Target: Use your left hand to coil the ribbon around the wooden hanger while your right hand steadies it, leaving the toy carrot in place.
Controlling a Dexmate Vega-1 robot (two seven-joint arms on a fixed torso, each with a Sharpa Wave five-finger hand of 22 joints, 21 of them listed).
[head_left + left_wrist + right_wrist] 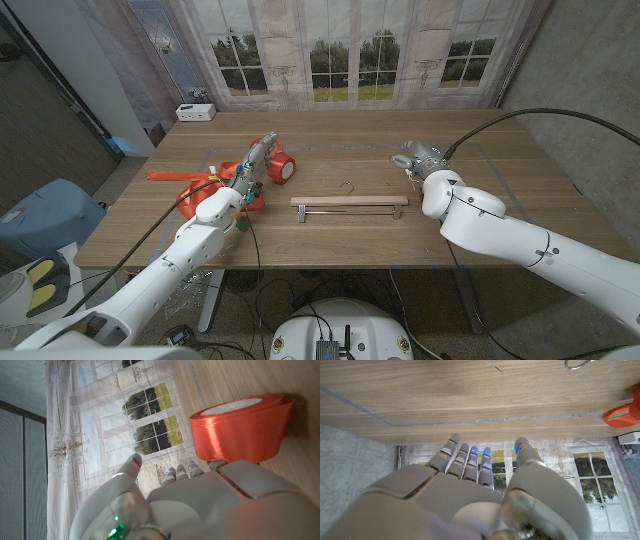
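- The wooden table (500,185) is the largest thing: pale brown boards with a fine grain, and a thin straight line across the surface in the right wrist view.
- The right arm (530,245) is smooth white shell with a black cable looping off it. Its right hand (418,160) sits over the table behind and to the right of the hanger, apart from it. In the right wrist view the right hand's fingers (465,460) reach out straight and close side by side, the thumb set a little apart, with nothing in them.
- The left arm (180,260) is the same white shell. The left hand (252,168) reaches to the ribbon roll; in the left wrist view its grey fingers (180,472) lie close together just beside the roll, but whether they grip it I cannot tell.
- The ribbon (280,168) is a glossy orange-red satin roll with a pale flat core face, shown plainly in the left wrist view (245,427). A loose orange strip trails left of it across the table.
- The wooden hanger (350,204) lies flat mid-table: a light wood bar, metal hook and metal clips.
- A small white box (196,112) sits at the far left corner.
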